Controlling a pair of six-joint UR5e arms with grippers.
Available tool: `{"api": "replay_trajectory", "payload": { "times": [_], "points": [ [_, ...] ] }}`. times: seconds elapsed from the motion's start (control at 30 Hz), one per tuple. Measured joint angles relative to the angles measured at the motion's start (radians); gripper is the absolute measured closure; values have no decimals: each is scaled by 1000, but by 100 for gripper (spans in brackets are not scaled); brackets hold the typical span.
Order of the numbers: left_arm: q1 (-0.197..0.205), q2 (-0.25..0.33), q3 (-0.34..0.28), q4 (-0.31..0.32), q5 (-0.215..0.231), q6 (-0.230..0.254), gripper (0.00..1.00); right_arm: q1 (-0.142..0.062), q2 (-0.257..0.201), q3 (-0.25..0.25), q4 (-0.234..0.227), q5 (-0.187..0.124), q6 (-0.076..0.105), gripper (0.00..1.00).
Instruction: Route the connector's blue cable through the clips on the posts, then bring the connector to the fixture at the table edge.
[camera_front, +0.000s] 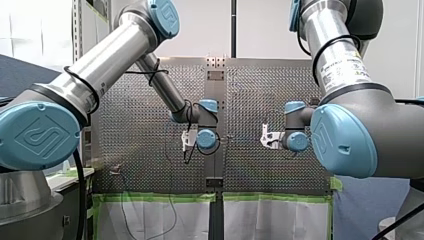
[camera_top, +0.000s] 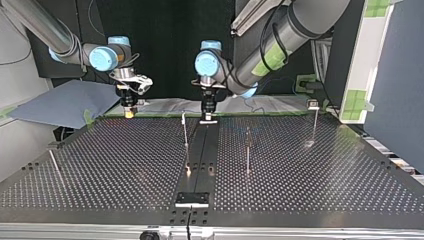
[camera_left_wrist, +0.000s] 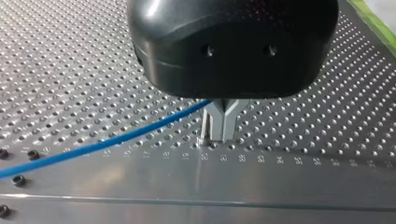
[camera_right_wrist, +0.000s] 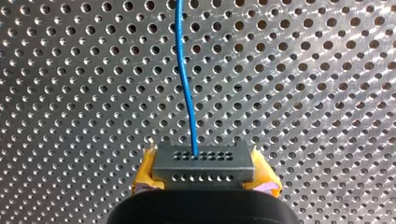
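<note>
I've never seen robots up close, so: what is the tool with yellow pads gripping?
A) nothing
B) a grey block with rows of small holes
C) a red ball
B: in the right wrist view my right tool clamps a grey block with rows of small holes between its yellow pads, a thin blue cable leaving it.

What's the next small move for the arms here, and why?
Probably raise my left gripper slightly and carry the blue cable toward the nearest post. Its fingers look shut on the cable, low by the table; my right gripper holds the connector; no post visibly carries cable yet.
</note>
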Motion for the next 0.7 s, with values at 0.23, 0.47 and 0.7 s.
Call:
{"api": "replay_trajectory", "payload": {
  "times": [0.23, 0.47, 0.7],
  "points": [
    [4, -3, 5, -1, 6, -2, 100, -4, 1, -2, -3, 0, 3, 100],
    [11, -3, 8, 0, 11, -2, 100, -7, 2, -10, 1, -1, 5, 100],
    [19, -30, 31, -17, 16, -3, 100, -15, 3, -17, 3, -2, 7, 100]
  ]
}}
